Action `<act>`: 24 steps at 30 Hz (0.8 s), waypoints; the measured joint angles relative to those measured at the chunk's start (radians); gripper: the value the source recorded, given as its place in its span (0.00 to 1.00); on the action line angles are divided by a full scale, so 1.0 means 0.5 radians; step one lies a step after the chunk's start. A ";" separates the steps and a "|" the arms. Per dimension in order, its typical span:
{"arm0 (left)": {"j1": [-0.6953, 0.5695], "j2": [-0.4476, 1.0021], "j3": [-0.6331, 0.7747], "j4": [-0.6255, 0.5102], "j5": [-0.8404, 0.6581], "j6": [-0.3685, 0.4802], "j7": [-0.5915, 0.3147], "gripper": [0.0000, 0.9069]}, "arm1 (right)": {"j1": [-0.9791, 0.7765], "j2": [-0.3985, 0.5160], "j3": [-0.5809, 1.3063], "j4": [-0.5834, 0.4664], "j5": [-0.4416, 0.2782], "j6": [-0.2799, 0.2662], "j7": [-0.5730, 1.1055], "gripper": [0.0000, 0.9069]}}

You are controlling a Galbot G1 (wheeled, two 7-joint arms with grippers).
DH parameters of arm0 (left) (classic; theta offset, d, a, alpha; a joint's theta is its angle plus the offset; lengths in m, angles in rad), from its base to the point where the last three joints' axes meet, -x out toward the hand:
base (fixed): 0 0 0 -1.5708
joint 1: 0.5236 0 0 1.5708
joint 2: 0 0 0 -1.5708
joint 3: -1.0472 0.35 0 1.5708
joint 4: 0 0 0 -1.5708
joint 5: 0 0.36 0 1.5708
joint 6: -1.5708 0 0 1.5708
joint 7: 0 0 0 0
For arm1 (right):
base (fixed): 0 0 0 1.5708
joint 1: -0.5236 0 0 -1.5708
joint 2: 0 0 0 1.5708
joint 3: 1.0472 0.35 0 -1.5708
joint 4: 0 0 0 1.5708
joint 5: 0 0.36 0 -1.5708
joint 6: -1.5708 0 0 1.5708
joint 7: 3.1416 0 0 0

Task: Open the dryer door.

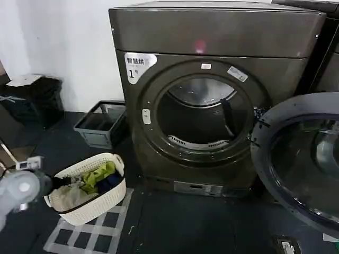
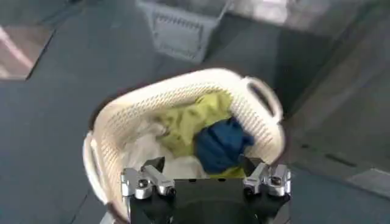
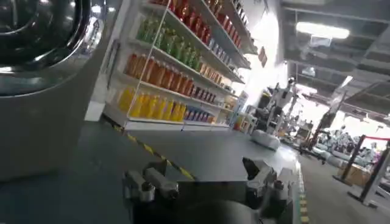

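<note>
The left gripper (image 2: 206,181), its fingers spread apart and holding nothing, hovers just above a cream laundry basket (image 2: 119,122) heaped with yellow-green, blue and white clothes (image 2: 204,131), low on the robot's left side. The right gripper (image 3: 207,182), fingers likewise parted and empty, sits out to the right beside a chrome-rimmed round door (image 3: 46,36), facing a floor that runs toward shelves of bottles (image 3: 164,79). In the head view the dryer door (image 1: 299,159) stands swung wide to the right of the dryer (image 1: 212,100), its dark glass facing outward and the drum mouth (image 1: 198,119) fully exposed under the white "1" sticker (image 1: 139,65); the task looks complete or very nearly so. The risks now lie in what follows. With nothing gripping it, the door could drift back toward the opening if its hinge is not settled. The right arm, close to the door's rim, could knock it on the way out, slamming it or straining the hinge. On the left, a careless descent would push the basket across the floor or snag cloth in the fingers. A grey crate (image 1: 100,124) beside the dryer narrows the room for any sweep on that side.
</note>
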 joint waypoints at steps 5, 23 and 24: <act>-0.285 0.007 0.242 0.082 -0.155 -0.001 -0.074 1.00 | -0.002 0.032 -0.009 -0.011 0.000 0.048 -0.020 1.00; -1.170 0.124 1.029 0.377 -0.843 -0.003 -0.396 1.00 | 0.007 0.060 -0.086 -0.055 -0.016 0.117 -0.039 1.00; -1.212 0.115 1.058 0.397 -0.867 -0.003 -0.402 1.00 | 0.007 0.060 -0.090 -0.062 -0.017 0.122 -0.041 1.00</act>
